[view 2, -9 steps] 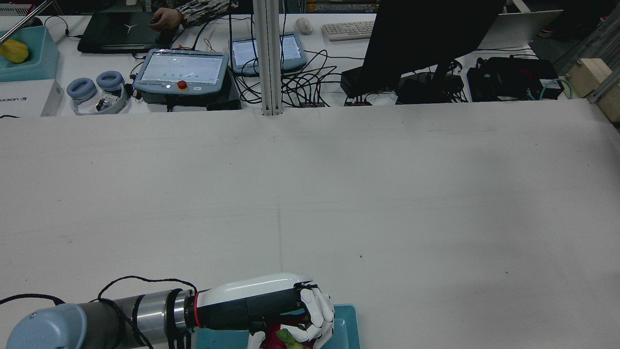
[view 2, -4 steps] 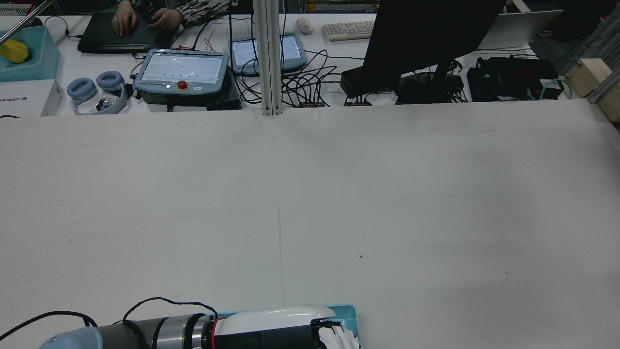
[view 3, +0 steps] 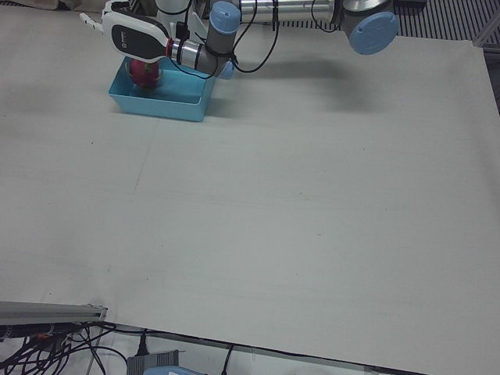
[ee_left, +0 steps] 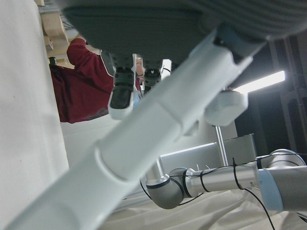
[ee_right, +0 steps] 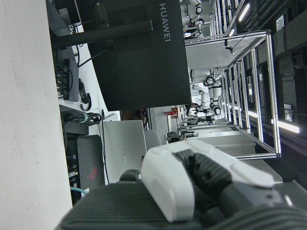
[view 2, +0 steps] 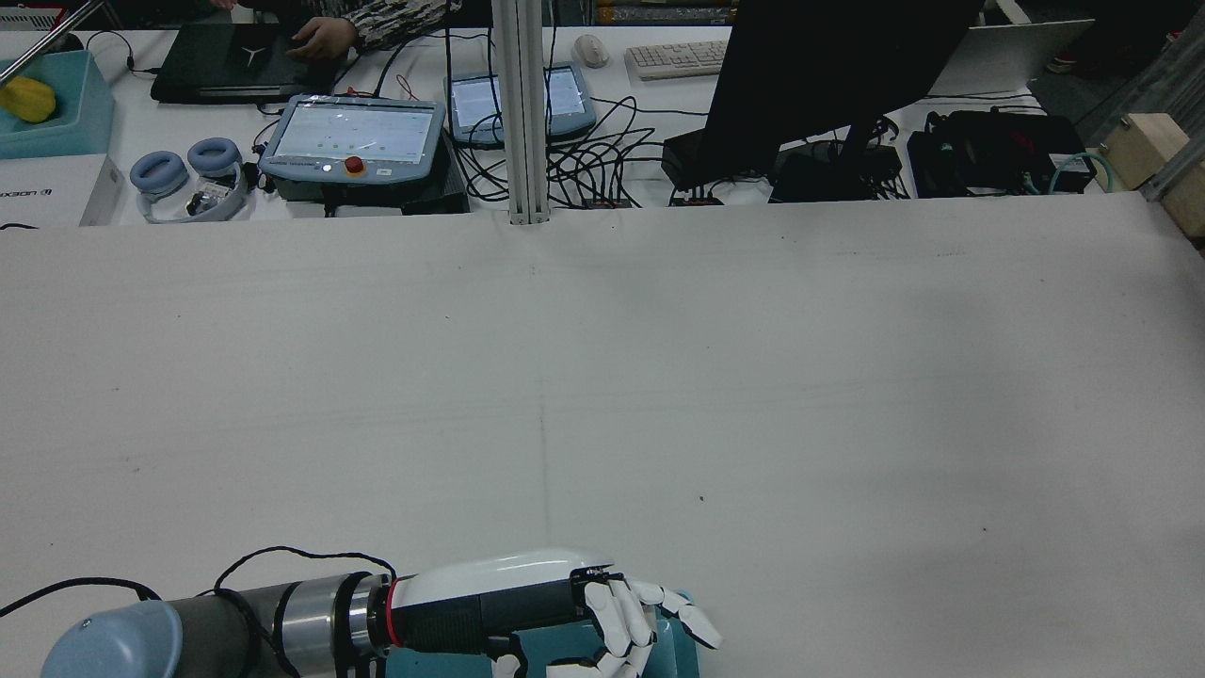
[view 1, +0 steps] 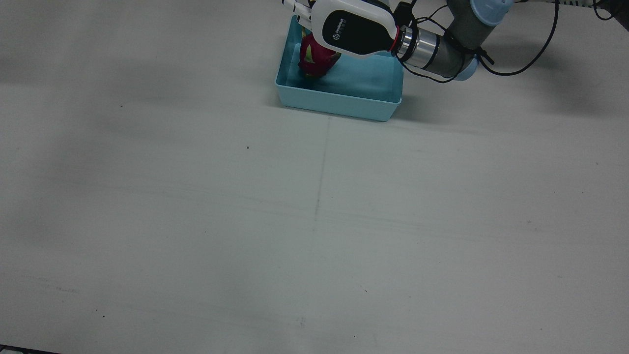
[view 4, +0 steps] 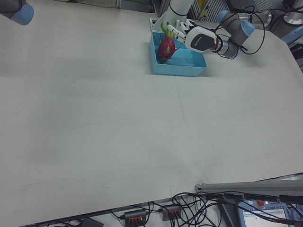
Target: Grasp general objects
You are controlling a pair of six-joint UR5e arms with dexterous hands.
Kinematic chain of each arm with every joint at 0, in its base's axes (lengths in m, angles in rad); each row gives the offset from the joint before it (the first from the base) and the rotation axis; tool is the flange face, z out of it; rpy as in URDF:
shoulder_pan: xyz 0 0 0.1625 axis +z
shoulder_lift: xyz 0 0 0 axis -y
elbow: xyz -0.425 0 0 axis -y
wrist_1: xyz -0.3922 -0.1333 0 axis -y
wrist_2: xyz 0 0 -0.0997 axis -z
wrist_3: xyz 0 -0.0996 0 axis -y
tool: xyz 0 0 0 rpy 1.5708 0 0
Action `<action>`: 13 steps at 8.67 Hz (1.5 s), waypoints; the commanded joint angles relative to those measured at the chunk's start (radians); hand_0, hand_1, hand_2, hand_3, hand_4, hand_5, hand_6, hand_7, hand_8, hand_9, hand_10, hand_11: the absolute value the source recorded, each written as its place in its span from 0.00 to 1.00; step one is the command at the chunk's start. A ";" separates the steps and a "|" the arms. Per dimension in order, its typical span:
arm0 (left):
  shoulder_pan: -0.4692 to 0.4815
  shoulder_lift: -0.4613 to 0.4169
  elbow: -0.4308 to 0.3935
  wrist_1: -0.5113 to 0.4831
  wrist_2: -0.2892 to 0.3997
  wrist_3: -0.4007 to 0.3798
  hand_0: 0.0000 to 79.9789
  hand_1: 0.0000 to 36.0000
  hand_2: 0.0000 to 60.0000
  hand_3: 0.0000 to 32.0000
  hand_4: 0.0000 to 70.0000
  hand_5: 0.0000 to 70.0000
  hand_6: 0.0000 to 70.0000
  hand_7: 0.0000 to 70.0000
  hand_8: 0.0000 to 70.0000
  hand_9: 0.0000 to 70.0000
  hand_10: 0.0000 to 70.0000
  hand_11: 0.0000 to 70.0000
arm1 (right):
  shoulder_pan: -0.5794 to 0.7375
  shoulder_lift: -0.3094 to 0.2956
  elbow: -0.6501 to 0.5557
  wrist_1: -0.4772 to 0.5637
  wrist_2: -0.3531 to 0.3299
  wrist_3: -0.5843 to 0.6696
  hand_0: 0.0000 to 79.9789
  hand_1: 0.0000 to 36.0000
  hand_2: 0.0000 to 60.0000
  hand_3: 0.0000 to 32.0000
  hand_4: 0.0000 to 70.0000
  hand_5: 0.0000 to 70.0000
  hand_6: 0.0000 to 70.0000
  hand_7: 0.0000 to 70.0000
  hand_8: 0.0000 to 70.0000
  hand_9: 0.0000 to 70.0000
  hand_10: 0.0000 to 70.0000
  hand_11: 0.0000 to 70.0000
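A pink dragon fruit (view 1: pixel 314 61) with green tips stands in the light blue bin (view 1: pixel 339 103) at the robot's edge of the table. It also shows in the right-front view (view 4: pixel 165 47) and the left-front view (view 3: pixel 144 74). My left hand (view 1: pixel 344 29) hovers just above the fruit, fingers spread and holding nothing; the rear view (view 2: pixel 602 617) shows its fingers fanned over the bin (view 2: pixel 673 650). Of my right hand, only a white finger (ee_right: pixel 172 187) shows in its own view, and its state is unclear.
The white table (view 1: pixel 314 206) stretches wide in front of the bin. Across it, the operators' desk holds teach pendants (view 2: pixel 353 137), a monitor (view 2: pixel 828 75) and cables. My left arm's elbow (view 3: pixel 373 31) hangs over the table's back edge.
The left hand was shut on the dragon fruit above the bin, and now sits about as high with its fingers spread and the fruit out of it.
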 commanded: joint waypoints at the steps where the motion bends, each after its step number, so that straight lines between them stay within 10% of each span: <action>1: -0.249 0.074 0.099 0.020 -0.002 0.002 1.00 1.00 1.00 0.00 1.00 1.00 1.00 1.00 0.65 0.80 0.79 1.00 | 0.000 0.000 0.000 0.000 0.000 0.000 0.00 0.00 0.00 0.00 0.00 0.00 0.00 0.00 0.00 0.00 0.00 0.00; 5: -0.594 0.075 0.294 0.040 -0.008 0.000 1.00 1.00 1.00 0.00 1.00 1.00 1.00 1.00 0.42 0.51 0.66 0.98 | 0.000 0.000 0.000 0.000 0.000 0.000 0.00 0.00 0.00 0.00 0.00 0.00 0.00 0.00 0.00 0.00 0.00 0.00; 9: -0.831 0.078 0.581 -0.027 -0.046 0.008 1.00 1.00 1.00 0.00 1.00 1.00 1.00 1.00 0.43 0.51 0.63 0.93 | 0.000 0.000 0.000 0.000 0.000 0.000 0.00 0.00 0.00 0.00 0.00 0.00 0.00 0.00 0.00 0.00 0.00 0.00; 13: -0.864 0.185 0.759 -0.169 -0.294 -0.009 1.00 1.00 1.00 0.00 1.00 1.00 1.00 1.00 0.27 0.29 0.57 0.85 | 0.000 0.000 0.000 0.000 0.002 0.000 0.00 0.00 0.00 0.00 0.00 0.00 0.00 0.00 0.00 0.00 0.00 0.00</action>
